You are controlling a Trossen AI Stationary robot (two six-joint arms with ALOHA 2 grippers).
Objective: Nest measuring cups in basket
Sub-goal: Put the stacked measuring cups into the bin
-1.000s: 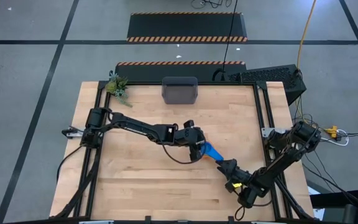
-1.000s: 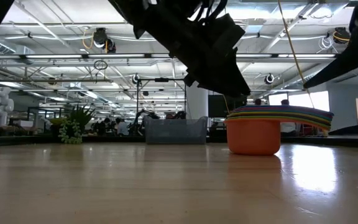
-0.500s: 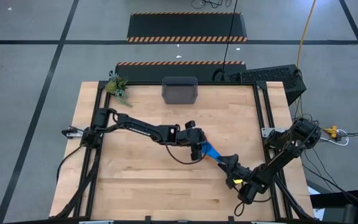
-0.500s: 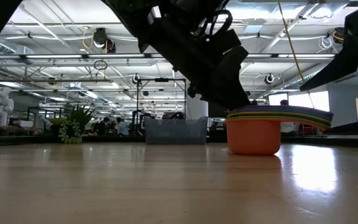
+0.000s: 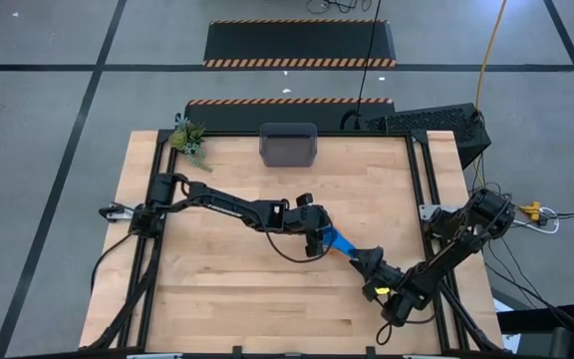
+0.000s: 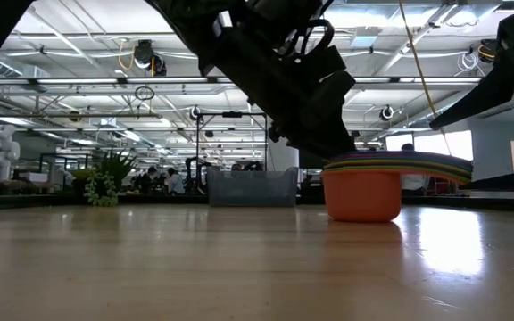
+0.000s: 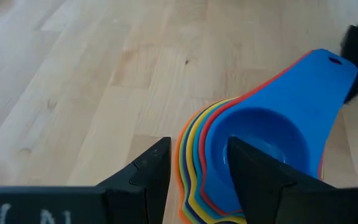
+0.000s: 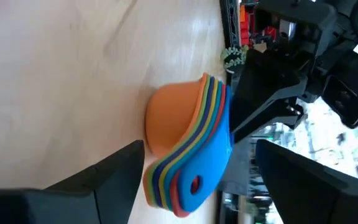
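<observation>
Near the tabletop's (image 5: 217, 289) middle, toward its right half, sits the cup stack (image 6: 391, 183): all the cups nested, orange bowl outermost and resting on the wood, blue cup innermost on top, handles fanned toward the right arm.

Left tool (image 7: 197, 171): down over the stack, one finger outside the layered rims, the other inside the blue bowl. Fingers straddle the rim edge of the stack, partly closed about it; whether they actually press the rims cannot be told.

Right tool (image 8: 201, 168): low, at the handle end of the stack, fingers spread wide on either side of the view, the handle ends between them; the rest of the stack lies ahead.

Basket (image 5: 288, 145): dark grey, at the far edge of the tabletop, centred, well apart from the stack and both tools. No cup visible in it from above.

Plant (image 5: 189, 140): small, green, at the far left corner, left of the basket.
</observation>
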